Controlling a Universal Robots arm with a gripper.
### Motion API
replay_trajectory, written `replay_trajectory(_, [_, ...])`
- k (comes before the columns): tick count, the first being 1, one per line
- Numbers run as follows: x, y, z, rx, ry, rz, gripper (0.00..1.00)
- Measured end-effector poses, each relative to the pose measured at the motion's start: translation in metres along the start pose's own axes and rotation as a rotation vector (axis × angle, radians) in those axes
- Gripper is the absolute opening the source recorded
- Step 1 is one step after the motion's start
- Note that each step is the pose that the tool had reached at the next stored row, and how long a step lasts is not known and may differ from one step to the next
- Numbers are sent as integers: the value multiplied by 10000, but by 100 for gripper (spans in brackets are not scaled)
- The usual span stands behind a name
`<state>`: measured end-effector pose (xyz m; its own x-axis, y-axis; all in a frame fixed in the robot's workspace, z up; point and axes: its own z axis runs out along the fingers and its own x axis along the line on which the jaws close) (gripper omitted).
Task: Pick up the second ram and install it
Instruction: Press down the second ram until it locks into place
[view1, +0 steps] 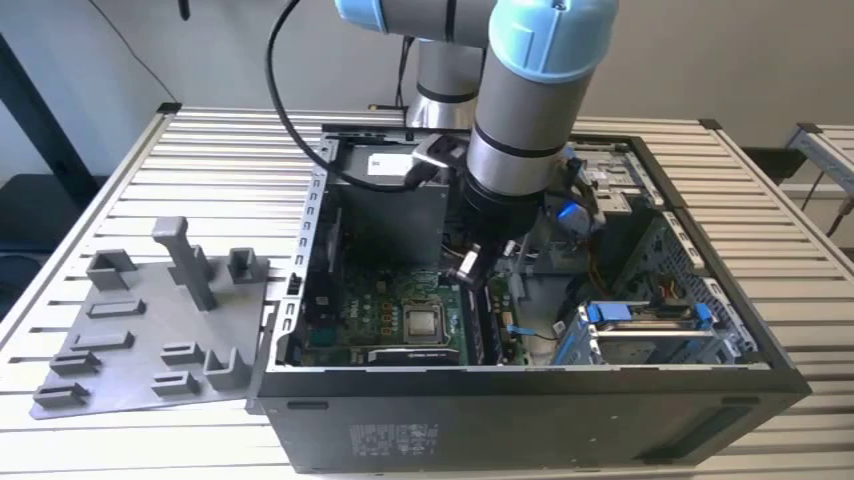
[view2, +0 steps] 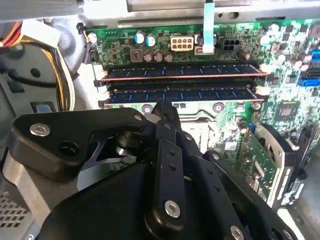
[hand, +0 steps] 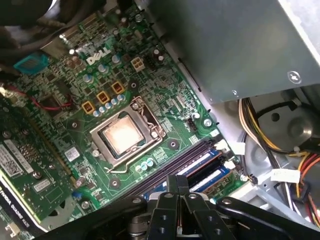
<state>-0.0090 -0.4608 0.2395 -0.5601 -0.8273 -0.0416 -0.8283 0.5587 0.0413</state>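
Motherboard (view2: 280, 107): seated second ram (view2: 180, 93) beyond jaws

We see even, soft daylight across the slatted worktop (view1: 160, 180) in the exterior view, with faint shadows beside the grey blocks (view1: 160, 320). Inside the computer case (view1: 534, 400) it is dimmer. In the first wrist view the silver processor (hand: 122, 136) glares pale. In both wrist views the near black hand (view2: 165, 165) looks fairly sharp.

Your computer case (view1: 534, 400) sits on the counter (view1: 240, 160); fixture tray (view1: 147, 330) on the exterior view's left; processor (view1: 424, 322) inside the case.
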Motion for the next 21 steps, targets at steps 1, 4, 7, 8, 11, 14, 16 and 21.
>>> replay_trajectory(1, [0,1,2,-6,9,-178,11])
replay_trajectory(4, [0,-1,5,-23,35,-720,11])
replay_trajectory(7, [1,0,10,-28,44,-1267,11])
replay_trajectory(8, [1,-1,11,-26,46,-1421,11])
replay_trajectory(11, [1,-2,15,-19,48,-1887,11])
replay_trajectory(14, [2,-2,18,-5,49,-2390,11])
replay_trajectory(16, [3,-3,20,15,43,-2696,11])
replay_trajectory(21, [5,-4,28,69,26,-3453,11])
